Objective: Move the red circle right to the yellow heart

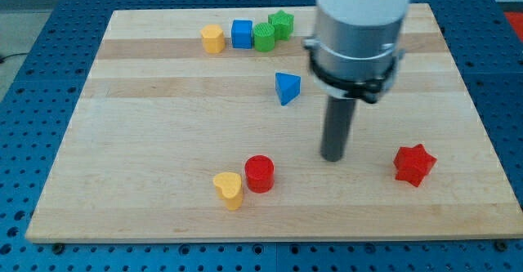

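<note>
Yellow heart (229, 189) sits just beside the red circle (259, 173); probably light, rigid, slippery. My tip (333, 157), no hand, stands right.

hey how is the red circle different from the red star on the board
The red circle is a round cylinder; the red star has points. The red circle sits at the view's bottom centre, right beside the yellow heart; the red star stands alone toward the view's right. My tip is between them, touching neither. Both are red and rest on the wooden board.
</note>
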`<state>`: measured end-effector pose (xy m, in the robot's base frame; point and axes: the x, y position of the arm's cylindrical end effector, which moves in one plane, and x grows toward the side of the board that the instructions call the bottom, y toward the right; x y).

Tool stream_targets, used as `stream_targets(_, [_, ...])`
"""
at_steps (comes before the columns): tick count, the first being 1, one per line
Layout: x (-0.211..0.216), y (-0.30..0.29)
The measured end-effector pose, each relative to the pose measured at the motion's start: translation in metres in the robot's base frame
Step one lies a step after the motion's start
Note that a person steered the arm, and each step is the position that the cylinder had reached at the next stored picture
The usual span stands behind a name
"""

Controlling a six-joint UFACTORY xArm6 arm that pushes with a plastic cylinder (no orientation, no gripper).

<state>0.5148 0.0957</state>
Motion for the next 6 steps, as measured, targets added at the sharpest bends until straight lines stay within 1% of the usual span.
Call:
stream_targets(1, [0.004, 0.035])
stream_targets(2, [0.003, -0.027])
stream_targets(3, [0.019, -0.147])
stream_targets(4, [0.043, -0.216])
stream_targets(5, [0.055, -0.226])
stream_targets(6, [0.061, -0.259])
